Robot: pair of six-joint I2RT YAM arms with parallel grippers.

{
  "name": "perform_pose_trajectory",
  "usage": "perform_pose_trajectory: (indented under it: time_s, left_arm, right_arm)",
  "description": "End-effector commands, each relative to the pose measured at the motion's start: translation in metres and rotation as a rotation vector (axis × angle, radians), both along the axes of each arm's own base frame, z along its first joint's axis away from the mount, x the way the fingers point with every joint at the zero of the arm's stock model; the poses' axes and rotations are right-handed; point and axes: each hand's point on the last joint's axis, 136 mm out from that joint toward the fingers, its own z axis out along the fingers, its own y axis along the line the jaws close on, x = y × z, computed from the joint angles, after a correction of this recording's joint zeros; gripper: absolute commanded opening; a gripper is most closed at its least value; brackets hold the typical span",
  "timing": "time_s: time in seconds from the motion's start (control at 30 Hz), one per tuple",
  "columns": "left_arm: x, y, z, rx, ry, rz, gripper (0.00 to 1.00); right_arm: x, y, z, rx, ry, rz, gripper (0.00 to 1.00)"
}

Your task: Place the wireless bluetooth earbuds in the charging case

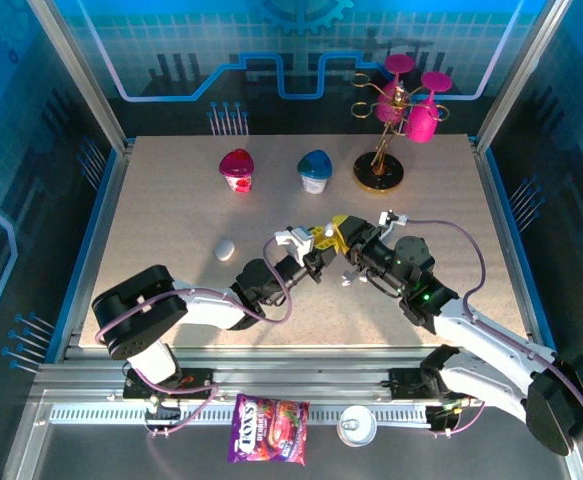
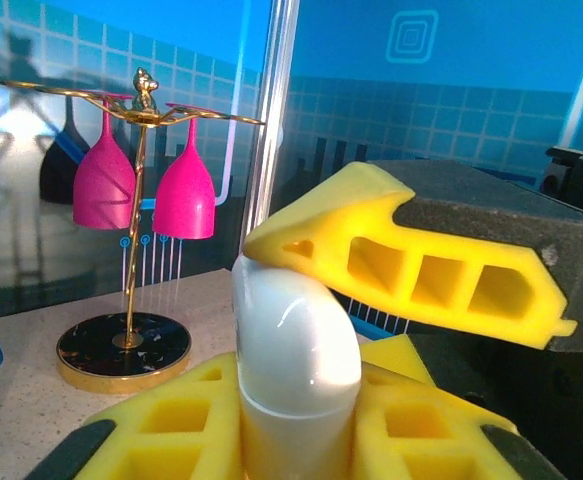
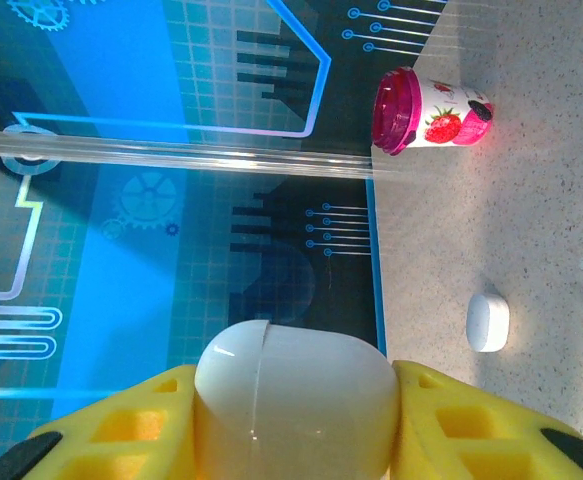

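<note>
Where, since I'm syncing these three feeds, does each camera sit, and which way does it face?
Top external: above and behind the bases, looking down at the table; both arms show, left hand and right hand tip to tip.
Left wrist: on the left arm, facing the wine-glass rack; its yellow fingers show.
Right wrist: on the right arm, facing the strawberry yogurt cup; its yellow fingers show.
Shared: both wrist views show the gripped white charging case.

Loose case (image 1: 224, 249) lies left; rack (image 1: 379, 180) stands behind, right.
</note>
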Motion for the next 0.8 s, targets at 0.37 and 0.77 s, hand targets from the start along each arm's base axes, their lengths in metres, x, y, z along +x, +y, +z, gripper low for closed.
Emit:
perform_pose_trajectory:
  time_s: [0.37,0.77]
  left_arm:
    - [-0.016,0.015,0.019,-0.032,0.014,-0.193,0.1]
    - [-0.056,0.047,0.019,0.202,0.011,-0.478,0.0]
  right_arm:
    - [-0.001,-0.03,0.005,-0.382,-0.254,-0.037,0.77]
    - [-0.062,-0.017,0.045,-0.932,-0.87,0.34,0.95]
